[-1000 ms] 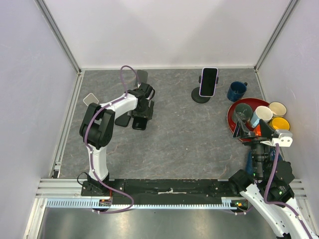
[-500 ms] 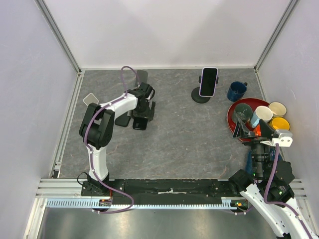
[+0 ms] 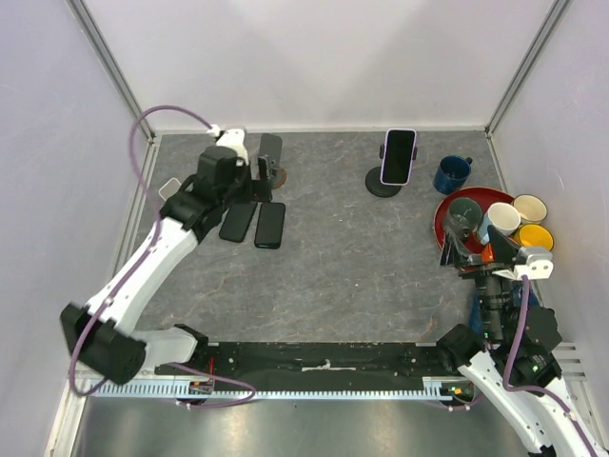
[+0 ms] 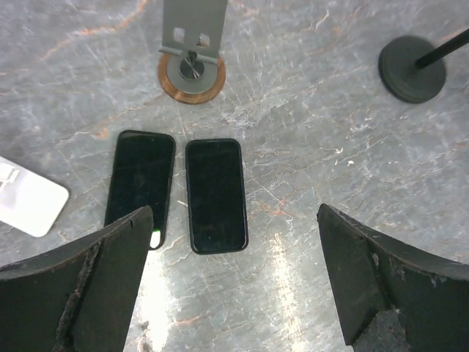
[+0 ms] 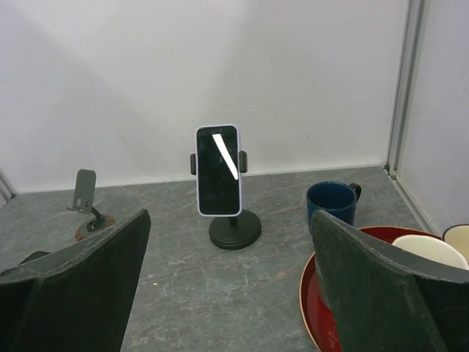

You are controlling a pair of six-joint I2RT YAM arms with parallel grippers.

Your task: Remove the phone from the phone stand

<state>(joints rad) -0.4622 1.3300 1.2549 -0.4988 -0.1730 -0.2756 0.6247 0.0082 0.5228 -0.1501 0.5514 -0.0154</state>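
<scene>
A phone [image 3: 399, 156] with a black screen and pale rim stands upright, clamped in a black stand [image 3: 383, 183] at the back of the table. It also shows in the right wrist view [image 5: 218, 170] on its round base [image 5: 234, 231]. My right gripper [image 3: 473, 249] is open and empty, near the front right, well short of the phone, which it faces [image 5: 231, 220]. My left gripper [image 3: 249, 183] is open and empty, raised above two flat black phones at the back left [image 4: 234, 218], far left of the stand.
Two black phones [image 4: 141, 183] [image 4: 215, 194] and a white phone [image 4: 29, 205] lie flat at the left. An empty grey stand [image 3: 271, 157] is behind them. A blue mug [image 3: 452, 174] and a red tray [image 3: 440, 221] with several cups sit right of the stand.
My left arm has lifted and swung up off the black phones, which now lie uncovered below it. The right arm has barely moved.
</scene>
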